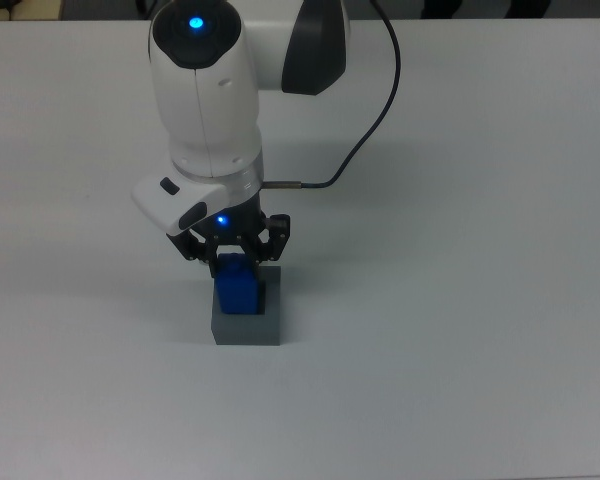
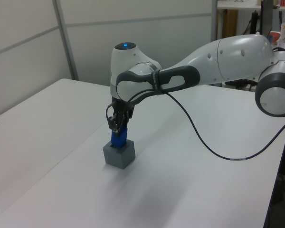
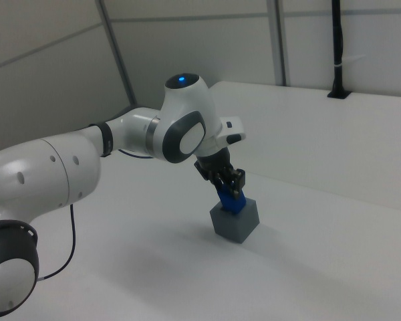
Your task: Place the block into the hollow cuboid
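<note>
The block [image 1: 237, 290] hides the recess of the hollow cuboid [image 1: 246, 326] in all three views, so how deep it sits cannot be told. The arm's upper links are cut off by the top view's upper edge. The worktop [image 1: 460, 300] runs past every picture's border. In the left view the cable [image 2: 213, 152] leaves at the right edge.

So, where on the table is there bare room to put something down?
Nearly all of the table is bare: the wide stretch at the top view's right, below the black cable, the whole strip at the top view's left, and the front edge. Only the middle is crowded, where the gripper holds the block at the hollow cuboid.
</note>
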Controlling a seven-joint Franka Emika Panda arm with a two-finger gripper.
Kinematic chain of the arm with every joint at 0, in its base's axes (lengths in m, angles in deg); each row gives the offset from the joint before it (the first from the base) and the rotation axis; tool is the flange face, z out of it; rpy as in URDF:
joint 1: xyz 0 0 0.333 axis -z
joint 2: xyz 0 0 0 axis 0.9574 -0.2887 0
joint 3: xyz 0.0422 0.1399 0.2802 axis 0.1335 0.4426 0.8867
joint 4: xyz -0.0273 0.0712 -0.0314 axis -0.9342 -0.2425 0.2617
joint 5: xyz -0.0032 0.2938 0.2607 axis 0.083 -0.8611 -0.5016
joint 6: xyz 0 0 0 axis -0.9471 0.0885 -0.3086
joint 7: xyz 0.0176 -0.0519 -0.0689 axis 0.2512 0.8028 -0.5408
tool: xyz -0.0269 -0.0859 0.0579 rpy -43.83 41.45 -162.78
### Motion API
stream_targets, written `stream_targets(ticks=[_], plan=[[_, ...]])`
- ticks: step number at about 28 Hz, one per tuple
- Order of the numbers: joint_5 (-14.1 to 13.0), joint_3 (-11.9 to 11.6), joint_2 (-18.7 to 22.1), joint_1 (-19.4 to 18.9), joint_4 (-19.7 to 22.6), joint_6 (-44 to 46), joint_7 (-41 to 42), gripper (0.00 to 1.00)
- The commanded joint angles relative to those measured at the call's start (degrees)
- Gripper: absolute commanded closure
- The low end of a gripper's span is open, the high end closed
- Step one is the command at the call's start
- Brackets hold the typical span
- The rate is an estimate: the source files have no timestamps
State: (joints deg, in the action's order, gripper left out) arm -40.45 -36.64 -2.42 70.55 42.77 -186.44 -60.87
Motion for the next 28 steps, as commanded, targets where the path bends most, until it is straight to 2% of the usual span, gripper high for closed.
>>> stream_targets(ticks=[1,17,28], plan=[[-0.34,-0.12,-0.11,-0.32,0.11,0.17,1.42,0.63],[-0.34,-0.12,2.18,-0.4,0.11,5.78,0.63,0.63],[-0.42,-0.12,2.27,-0.4,0.11,5.36,-0.42,0.63]])
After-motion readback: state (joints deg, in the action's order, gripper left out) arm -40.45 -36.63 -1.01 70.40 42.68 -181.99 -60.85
